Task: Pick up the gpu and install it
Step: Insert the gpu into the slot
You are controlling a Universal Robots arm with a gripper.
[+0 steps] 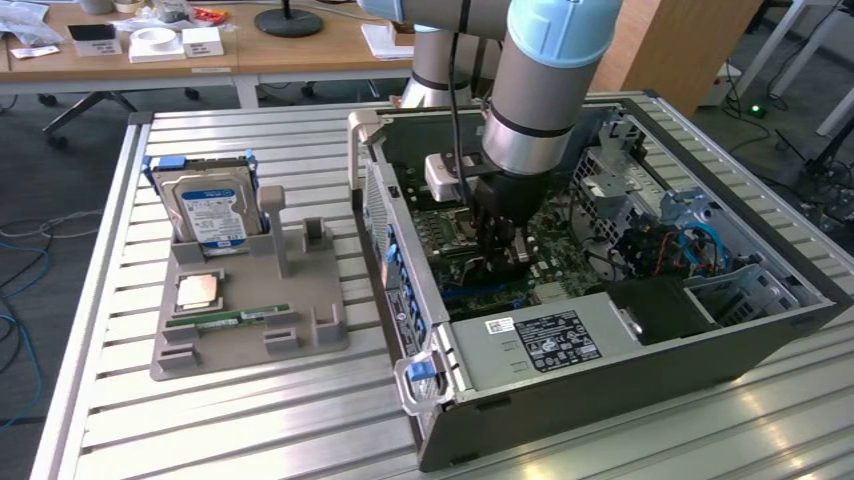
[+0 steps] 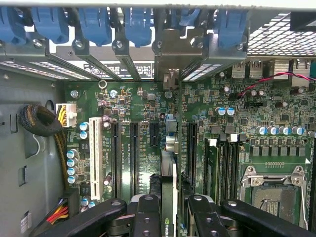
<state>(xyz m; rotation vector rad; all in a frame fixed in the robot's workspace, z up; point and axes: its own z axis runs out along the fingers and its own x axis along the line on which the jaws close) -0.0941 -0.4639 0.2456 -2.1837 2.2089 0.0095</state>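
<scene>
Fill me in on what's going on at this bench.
The Universal Robots arm reaches down into the open computer case. Its gripper is closed on the gpu, held edge-on over the expansion slots of the motherboard. Whether the card is fully seated cannot be told. On the table beside the case, the grey holder carries a blue-labelled hard drive and a green memory stick.

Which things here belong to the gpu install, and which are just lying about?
In the job:
gpu, edge-on in the hand
motherboard
case

Lying about:
hard drive
memory stick
chip
holder that carries those three
</scene>
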